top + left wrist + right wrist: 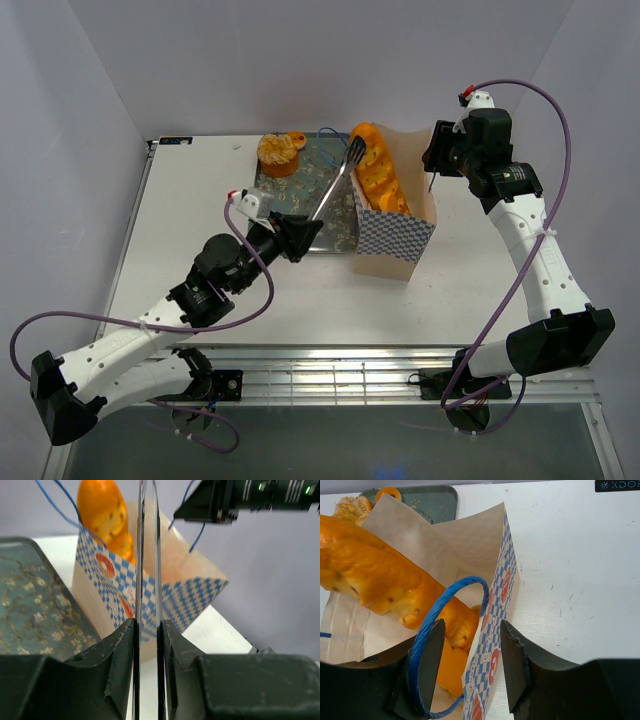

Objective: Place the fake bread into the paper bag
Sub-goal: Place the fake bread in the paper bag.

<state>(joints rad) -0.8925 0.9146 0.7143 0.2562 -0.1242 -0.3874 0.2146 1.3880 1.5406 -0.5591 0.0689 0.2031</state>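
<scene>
**Orange baguette stands in the bag, tongs alongside**

Orange and glossy, the long scored baguette (378, 172) leans in the paper bag (395, 232), its lower end down inside and its upper end sticking out above the rim. The bag stands upright on the table, its open mouth facing up and its blue-and-white checkered band around the top.

The left gripper (300, 232) sits to the left of the bag. Its fingers (120, 645) are pressed in on the two blades of a pair of metal tongs (335, 185). The tongs slant from the gripper up toward the bag, and their tips lie just beside the baguette's exposed end. Whether they touch it cannot be made out.

The right gripper (472, 627) hangs at the bag's right rim with its jaws parted, one finger inside the bag and one outside. The checkered paper wall runs through the gap, and nothing is visibly pinched. A blue cord handle (437, 615) loops in front of the inner finger.

A grey blossom-patterned tray (290, 205) lies just left of the bag. At the tray's far end rest a frosted pastry (278, 152) and a ring donut (296, 138), close together.
</scene>
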